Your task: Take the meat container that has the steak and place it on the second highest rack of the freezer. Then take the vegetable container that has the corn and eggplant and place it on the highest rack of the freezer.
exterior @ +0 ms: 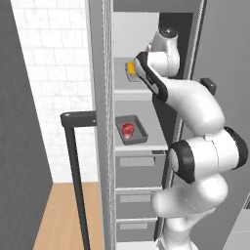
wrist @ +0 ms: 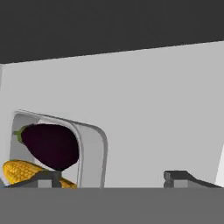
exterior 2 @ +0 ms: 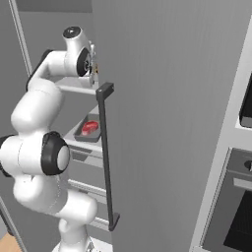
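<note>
Glossy dark eggplant [wrist: 50,146], ridged corn [wrist: 19,171]

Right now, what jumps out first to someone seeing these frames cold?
The big white arm reaching into the open freezer, its hand up at the top shelf. There the vegetable container sits with a dark eggplant and yellow corn, and the gripper stands open by its rim. One shelf down, the meat container shows the red steak.

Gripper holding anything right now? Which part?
Nothing held: the gripper is open, and the vegetable container rests on the freezer's top rack.
</note>
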You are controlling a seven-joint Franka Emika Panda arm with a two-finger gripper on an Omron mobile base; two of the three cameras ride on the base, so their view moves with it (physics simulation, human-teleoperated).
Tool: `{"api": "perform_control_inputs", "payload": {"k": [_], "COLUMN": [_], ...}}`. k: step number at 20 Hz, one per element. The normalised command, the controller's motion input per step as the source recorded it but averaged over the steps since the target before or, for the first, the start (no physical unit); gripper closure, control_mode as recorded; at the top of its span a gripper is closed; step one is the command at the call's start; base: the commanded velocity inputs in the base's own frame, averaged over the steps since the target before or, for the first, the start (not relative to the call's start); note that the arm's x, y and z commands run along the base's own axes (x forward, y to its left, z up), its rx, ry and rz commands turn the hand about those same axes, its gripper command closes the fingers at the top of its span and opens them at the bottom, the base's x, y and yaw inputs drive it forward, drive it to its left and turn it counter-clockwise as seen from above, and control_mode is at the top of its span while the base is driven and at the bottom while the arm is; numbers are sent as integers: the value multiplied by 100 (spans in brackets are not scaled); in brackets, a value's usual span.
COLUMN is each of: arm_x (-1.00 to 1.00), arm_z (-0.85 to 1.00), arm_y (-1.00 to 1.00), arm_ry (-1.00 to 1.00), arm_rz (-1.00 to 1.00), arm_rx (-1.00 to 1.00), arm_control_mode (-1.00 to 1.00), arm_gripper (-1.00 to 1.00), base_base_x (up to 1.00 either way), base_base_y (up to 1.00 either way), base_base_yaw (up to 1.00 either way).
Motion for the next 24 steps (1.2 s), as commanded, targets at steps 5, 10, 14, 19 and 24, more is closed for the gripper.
{"api": "perform_control_inputs", "payload": {"k": [5, 10, 14, 19, 24], "arm_x": [-100, -100, -100, -100, -100], "arm_z": [-89, -100, -100, -100, -100], "arm_y": [-59, -31, -2, 0, -2], "arm_ry": [-39, -17, -2, 1, 17], "arm_rz": [0, 0, 0, 0, 0], "arm_rx": [5, 0, -4, -22, -29], "arm_control_mode": [-100, -100, -100, -100, -100], "arm_gripper": [-100, -100, -100, -100, -100], "base_base_x": [0, 0, 0, 0, 0], "base_base_y": [0, 0, 0, 0, 0], "base_base_yaw": [0, 0, 0, 0, 0]}}
